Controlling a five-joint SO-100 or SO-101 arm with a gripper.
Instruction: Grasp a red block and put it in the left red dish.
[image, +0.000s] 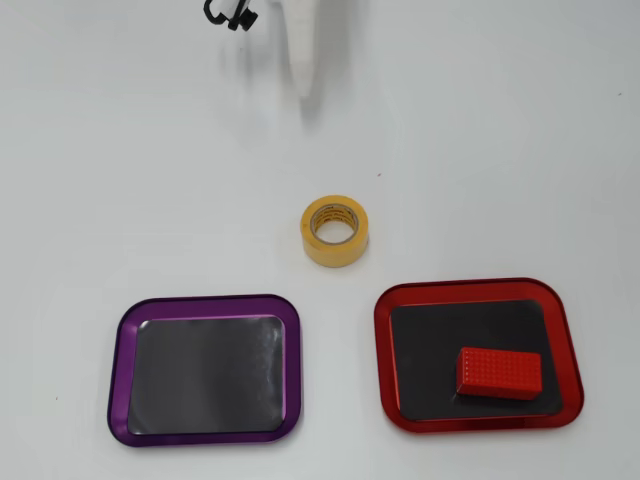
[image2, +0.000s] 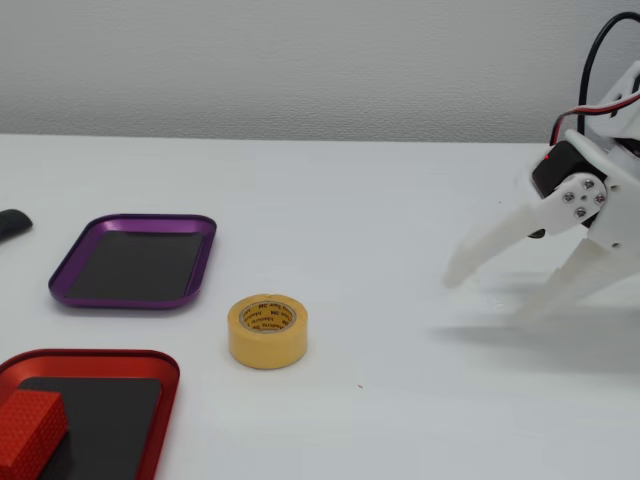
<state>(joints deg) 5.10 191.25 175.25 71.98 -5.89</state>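
A white robot arm hangs low over a white table (image2: 400, 200) at the right edge of the fixed view, its gripper (image2: 490, 297) angled down and to the left with both pale fingers spread well apart and nothing between them. The fingertips hover just above the tabletop, casting a soft shadow beneath. Black and red cables loop up behind the wrist joint. In the overhead view only a blurred white part of the arm shows at the top edge, well apart from everything else.

The red block (image: 499, 373) lies flat inside the red dish (image: 385, 345), resting on the dark inner floor toward the lower right corner of that tray as the overhead view shows it. In the fixed view the same block (image2: 28, 430) sits at the near left end of the dish (image2: 165, 400).

A purple tray (image: 122, 350) of the same shape lies beside the red one, apart from it. A yellow tape roll (image: 335, 231) stands between the trays and the arm, touching neither.
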